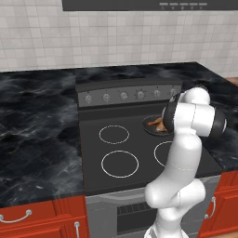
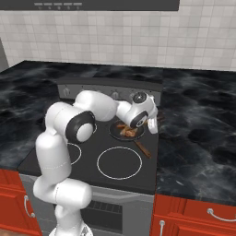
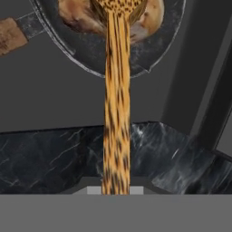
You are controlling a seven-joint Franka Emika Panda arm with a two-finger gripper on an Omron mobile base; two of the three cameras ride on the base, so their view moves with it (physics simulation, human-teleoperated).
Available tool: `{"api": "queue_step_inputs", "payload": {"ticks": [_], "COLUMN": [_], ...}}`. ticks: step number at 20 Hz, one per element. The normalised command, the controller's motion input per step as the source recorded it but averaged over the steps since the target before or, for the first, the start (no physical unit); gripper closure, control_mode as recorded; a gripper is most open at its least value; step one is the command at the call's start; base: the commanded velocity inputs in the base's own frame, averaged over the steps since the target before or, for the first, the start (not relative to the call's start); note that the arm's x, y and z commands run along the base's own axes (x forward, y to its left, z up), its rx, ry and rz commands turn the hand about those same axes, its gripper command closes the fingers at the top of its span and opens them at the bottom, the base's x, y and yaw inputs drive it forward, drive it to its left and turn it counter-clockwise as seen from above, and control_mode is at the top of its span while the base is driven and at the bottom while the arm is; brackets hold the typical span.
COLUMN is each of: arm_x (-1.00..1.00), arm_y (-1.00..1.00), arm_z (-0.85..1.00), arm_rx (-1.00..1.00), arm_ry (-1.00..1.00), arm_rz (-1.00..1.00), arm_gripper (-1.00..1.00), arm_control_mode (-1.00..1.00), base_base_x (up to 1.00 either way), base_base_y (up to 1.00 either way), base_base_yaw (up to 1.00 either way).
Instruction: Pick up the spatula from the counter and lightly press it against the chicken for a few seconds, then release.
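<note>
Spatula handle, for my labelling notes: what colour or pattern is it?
The spatula handle is orange-tan with dark speckles; hand view shows it best.

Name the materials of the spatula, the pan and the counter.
Spatula: wood, seemingly, with streaky speckled tan grain, matte. Pan: probably dark metal, a grey mottled surface with a paler rim. Counter: black stone, perhaps polished, with white marble-like veins.

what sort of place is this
Most likely a home kitchen, simulated: a stove with ring burners and knobs, black marble counter beside it, red cabinets below.
</note>
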Motion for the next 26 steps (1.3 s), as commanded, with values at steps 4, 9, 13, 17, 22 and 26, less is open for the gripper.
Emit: {"api": "queue_step_inputs", "payload": {"ticks": [4, 9, 13, 17, 22, 26], "arm_x": [0.00, 0.04, 0.01, 0.06, 0.10, 0.12], "arm_y": [0.00, 0.01, 0.01, 0.04, 0.04, 0.00], "arm_z": [-0.27, -0.24, -0.21, -0.16, -0.10, -0.01], "arm_rx": [-0.04, -0.05, -0.04, -0.02, 0.00, 0.00], "arm_ry": [0.00, 0.00, 0.00, 0.00, 0.00, 0.00], "arm_rz": [0.00, 0.00, 0.00, 0.01, 0.01, 0.03], "arm_gripper": [1.00, 1.00, 1.00, 1.00, 1.00, 1.00], "arm_control_mode": [-1.00, -1.00, -1.00, -1.00, -1.00, -1.00], "base_base_x": [0.00, 0.00, 0.00, 0.00, 0.00, 0.00], "base_base_y": [0.00, 0.00, 0.00, 0.00, 0.00, 0.00], "base_base_yaw": [0.00, 0.00, 0.00, 0.00, 0.00, 0.00]}}
